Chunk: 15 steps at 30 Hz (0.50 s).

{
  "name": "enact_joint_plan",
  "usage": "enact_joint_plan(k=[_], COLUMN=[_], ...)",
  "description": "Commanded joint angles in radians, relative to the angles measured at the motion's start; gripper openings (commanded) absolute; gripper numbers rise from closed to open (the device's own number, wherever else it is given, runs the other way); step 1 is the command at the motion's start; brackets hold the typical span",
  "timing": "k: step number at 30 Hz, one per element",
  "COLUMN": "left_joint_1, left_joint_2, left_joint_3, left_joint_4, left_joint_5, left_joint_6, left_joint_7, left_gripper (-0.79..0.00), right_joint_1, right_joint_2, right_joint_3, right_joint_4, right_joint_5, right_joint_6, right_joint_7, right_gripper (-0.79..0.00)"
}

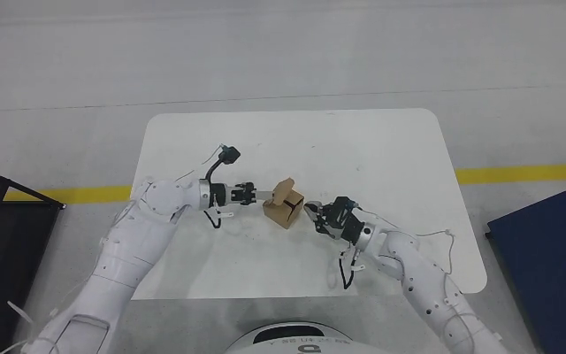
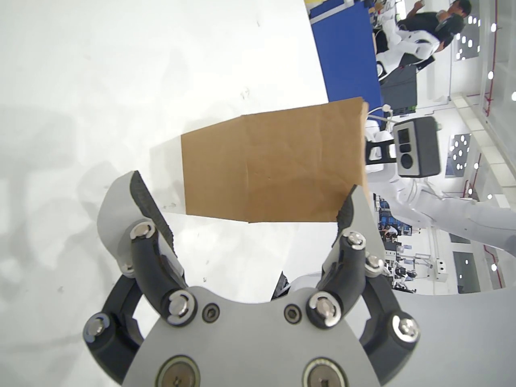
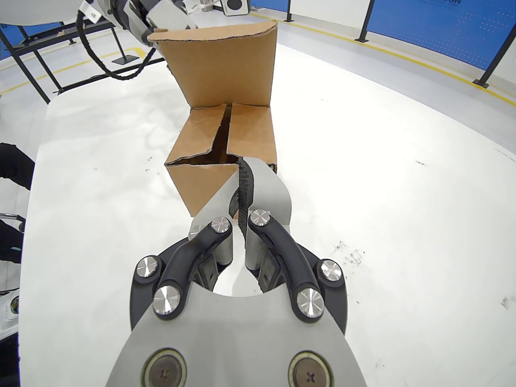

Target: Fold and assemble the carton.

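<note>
Presently the small brown cardboard carton (image 1: pixel 285 209) stands mid-table, inner flaps down and one tall flap (image 3: pixel 225 66) upright. The left gripper (image 2: pixel 246 187), spread wide, sits left of it. The right gripper (image 3: pixel 242 169), fingers together, is at its right edge. Closing the top seems underway; next, that flap probably needs pushing over.

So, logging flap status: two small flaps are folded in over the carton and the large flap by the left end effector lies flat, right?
No: the right wrist view shows the large flap standing upright by the left end effector; the two small flaps are folded in over the carton.
</note>
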Motion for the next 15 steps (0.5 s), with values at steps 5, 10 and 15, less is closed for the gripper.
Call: enact_joint_plan(k=[5,10,15], left_joint_1=[-0.037,-0.05,-0.057], left_joint_2=[-0.014,-0.018,-0.021], left_joint_3=[0.062,0.082,0.099], left_joint_4=[0.045,0.065,0.076], left_joint_5=[0.031,0.033,0.046], left_joint_6=[0.009,0.006,0.005], left_joint_7=[0.019,0.029,0.037], left_gripper=[0.0,0.0,0.0], right_joint_1=[0.003,0.008,0.003], right_joint_2=[0.001,0.001,0.002], right_joint_3=[-0.002,-0.006,0.008], right_joint_4=[0.012,0.015,0.018], right_joint_5=[0.005,0.004,0.018], right_joint_6=[-0.008,-0.01,-0.001], right_joint_7=[0.011,0.015,-0.005], right_gripper=[-0.683,-0.717,-0.708])
